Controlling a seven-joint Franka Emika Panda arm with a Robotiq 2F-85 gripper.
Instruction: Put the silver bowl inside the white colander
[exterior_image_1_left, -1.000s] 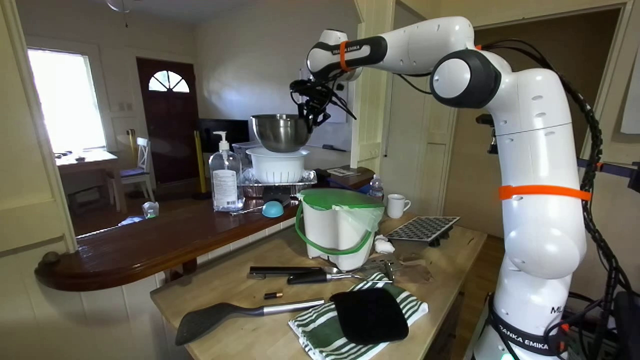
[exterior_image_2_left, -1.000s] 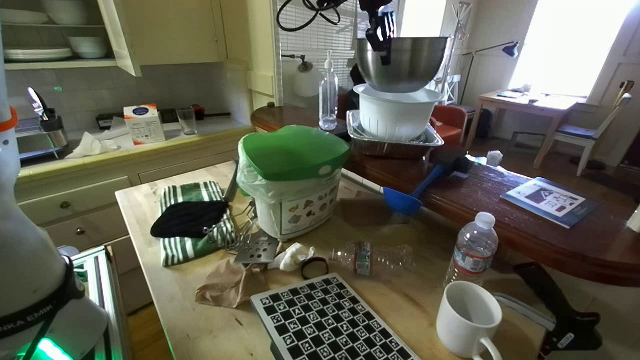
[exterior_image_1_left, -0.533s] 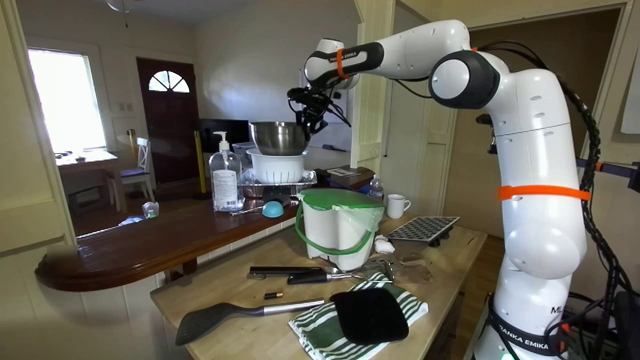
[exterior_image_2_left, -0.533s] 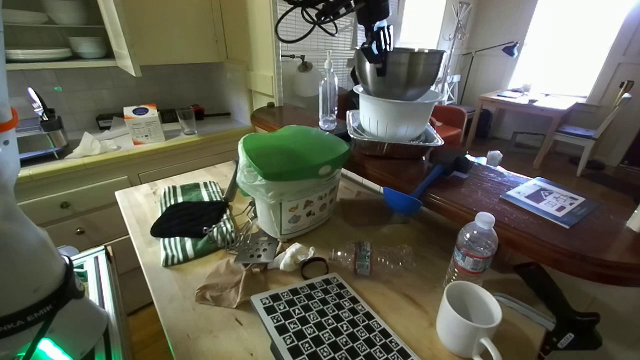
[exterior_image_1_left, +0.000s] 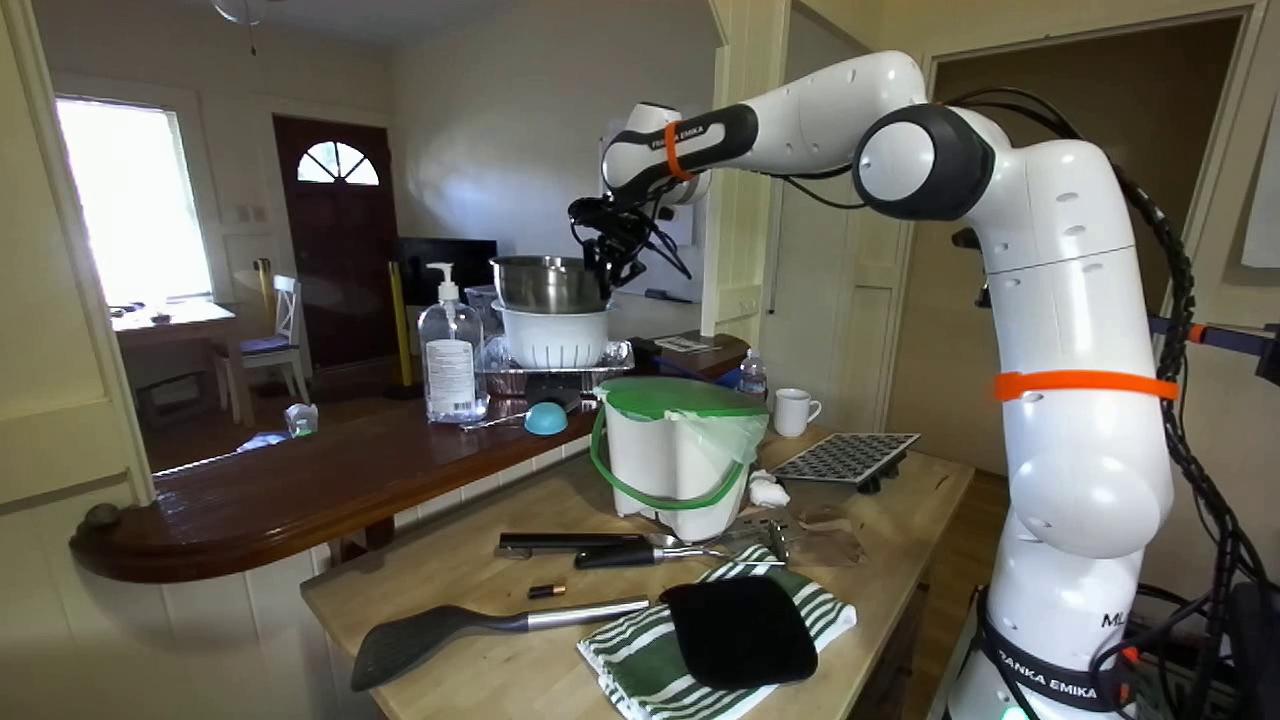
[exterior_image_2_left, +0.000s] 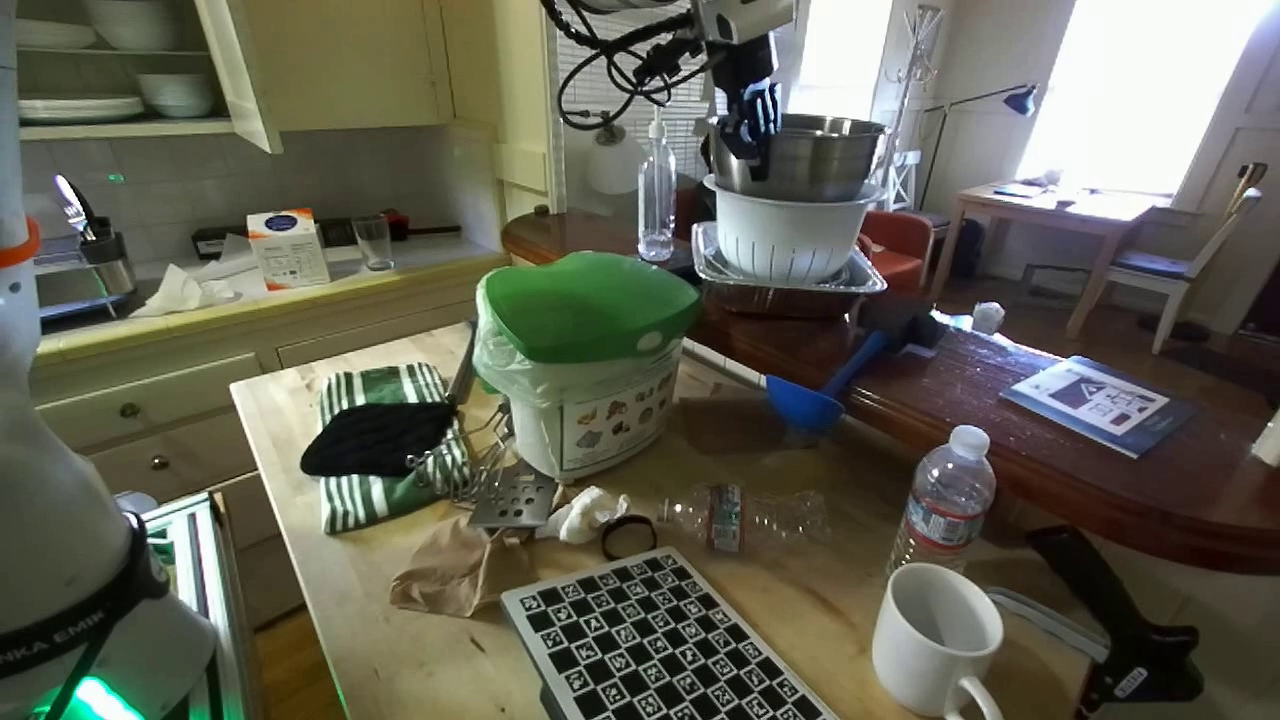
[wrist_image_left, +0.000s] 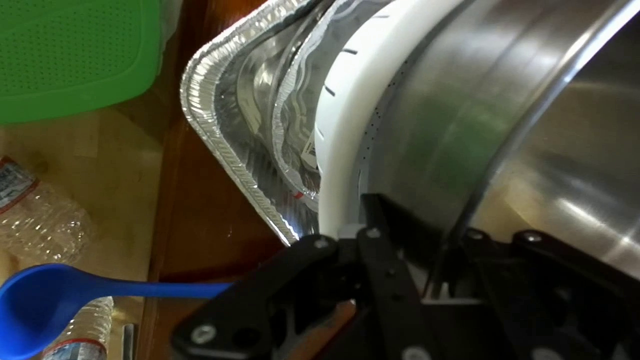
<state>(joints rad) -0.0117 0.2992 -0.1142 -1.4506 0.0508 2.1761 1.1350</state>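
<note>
The silver bowl (exterior_image_1_left: 545, 287) shows in both exterior views (exterior_image_2_left: 825, 160), with its lower part inside the white colander (exterior_image_1_left: 555, 342). The colander's rim (exterior_image_2_left: 780, 240) hides the bowl's base, so I cannot tell whether it rests on the bottom. My gripper (exterior_image_1_left: 603, 276) is shut on the bowl's near rim, one finger outside the wall and one inside; it also shows in an exterior view (exterior_image_2_left: 761, 150). In the wrist view the gripper (wrist_image_left: 425, 225) straddles the bowl wall (wrist_image_left: 445, 135), and a narrow gap separates the wall from the colander's white rim (wrist_image_left: 345, 135).
The colander stands in a foil tray (exterior_image_2_left: 745, 296) on the wooden ledge (exterior_image_1_left: 330, 500). A clear pump bottle (exterior_image_1_left: 452, 375) stands close beside it. A green-lidded pale bucket (exterior_image_1_left: 625, 450) stands on the table below, and a blue ladle (exterior_image_2_left: 805, 403) leans at the ledge's edge.
My gripper and the silver bowl have moved down together and slightly left in an exterior view. The bowl has sunk from above the colander's rim to partly inside it.
</note>
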